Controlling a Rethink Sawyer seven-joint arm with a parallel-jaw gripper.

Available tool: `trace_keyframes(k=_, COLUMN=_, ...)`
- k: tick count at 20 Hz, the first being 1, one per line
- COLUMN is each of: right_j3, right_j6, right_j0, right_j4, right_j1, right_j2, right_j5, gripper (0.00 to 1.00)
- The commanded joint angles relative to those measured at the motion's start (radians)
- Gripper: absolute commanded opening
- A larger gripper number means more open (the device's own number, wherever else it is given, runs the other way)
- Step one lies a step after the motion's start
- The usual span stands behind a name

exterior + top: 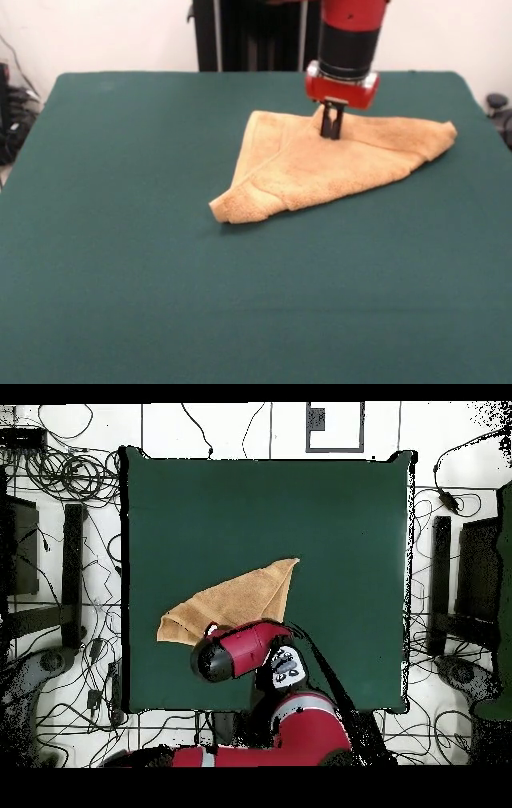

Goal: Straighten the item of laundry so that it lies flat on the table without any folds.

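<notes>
Arm (349,40) vertical, pincer (331,128) nearly closed, pointing down

Tan towel (320,164) folded triangular; on green table (120,240)

White wall (112,32) behind; tangled black cables (60,474) across pale floor (240,429).

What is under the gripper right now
The folded towel lies directly beneath the gripper, on the green table. Its fingertips meet the cloth near the far edge; the arm hides that spot from overhead.
</notes>
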Motion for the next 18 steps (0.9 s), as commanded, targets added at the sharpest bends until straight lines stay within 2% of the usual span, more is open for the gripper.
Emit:
trace_keyframes(k=1, right_j3=-0.004, right_j6=0.013, right_j0=-0.093, right_j4=0.014, right_j1=0.083, right_j2=0.023, right_j5=0.027, gripper=0.0)
trace_keyframes(k=6, right_j3=0.079, right_j6=-0.094, right_j0=-0.186, right_j4=0.061, right_j1=-0.093, right_j2=0.111, right_j5=0.222, gripper=0.0)
trace_keyframes(k=11, right_j3=0.158, right_j6=-0.165, right_j0=-0.245, right_j4=0.107, right_j1=-0.27, right_j2=0.184, right_j5=0.392, gripper=0.0)
trace_keyframes(k=14, right_j3=0.177, right_j6=-0.172, right_j0=-0.264, right_j4=0.105, right_j1=-0.296, right_j2=0.206, right_j5=0.42, gripper=0.0)
trace_keyframes(k=18, right_j3=0.169, right_j6=-0.144, right_j0=-0.269, right_j4=0.078, right_j1=-0.263, right_j2=0.216, right_j5=0.393, gripper=0.0)
